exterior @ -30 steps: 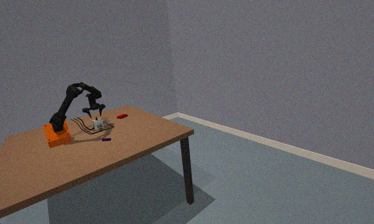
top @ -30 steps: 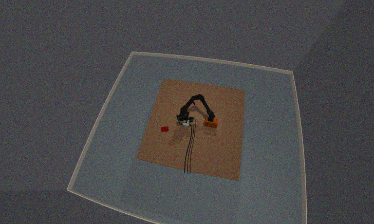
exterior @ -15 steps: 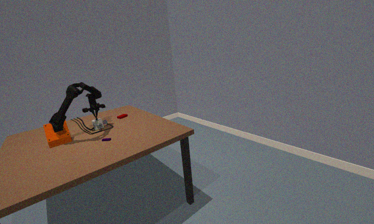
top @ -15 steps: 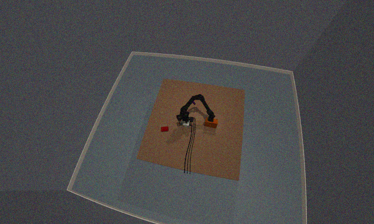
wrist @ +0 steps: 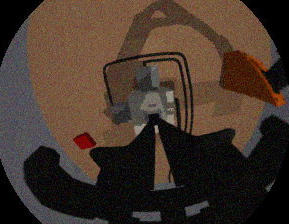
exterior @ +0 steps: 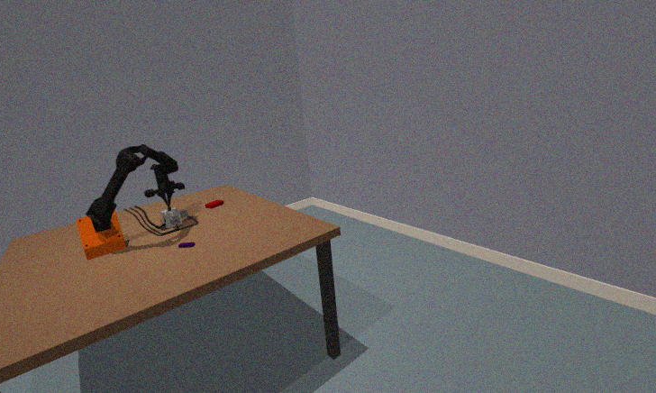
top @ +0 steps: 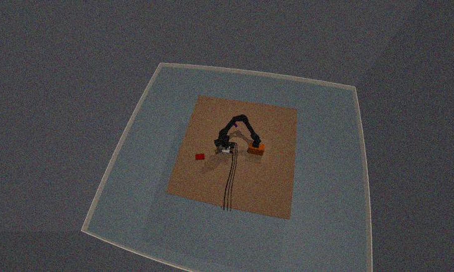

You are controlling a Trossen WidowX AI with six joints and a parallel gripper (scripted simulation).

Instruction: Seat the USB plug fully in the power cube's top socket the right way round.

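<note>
The white-grey power cube [top: 226, 150] [exterior: 170, 219] [wrist: 169, 96] stands on the table, with grey adapters on its sides and black cables beside it. My gripper [exterior: 168, 208] [wrist: 155, 121] points down at the cube's top, its fingers closed on the small black USB plug there. The fingertips cover the plug almost wholly, so how deep it sits and which way round it faces are hidden. In the top view the arm hides the fingertips.
A red block [top: 199, 156] [exterior: 214, 204] [wrist: 84, 141] lies beyond the cube from the orange arm base [top: 255, 149] [exterior: 101, 237] [wrist: 245, 77]. A small purple thing [top: 235, 124] [exterior: 186, 244] lies to one side. Black cables [top: 231, 175] [exterior: 147, 222] [wrist: 188, 85] loop around the cube and run across the table [top: 262, 189] [exterior: 252, 239].
</note>
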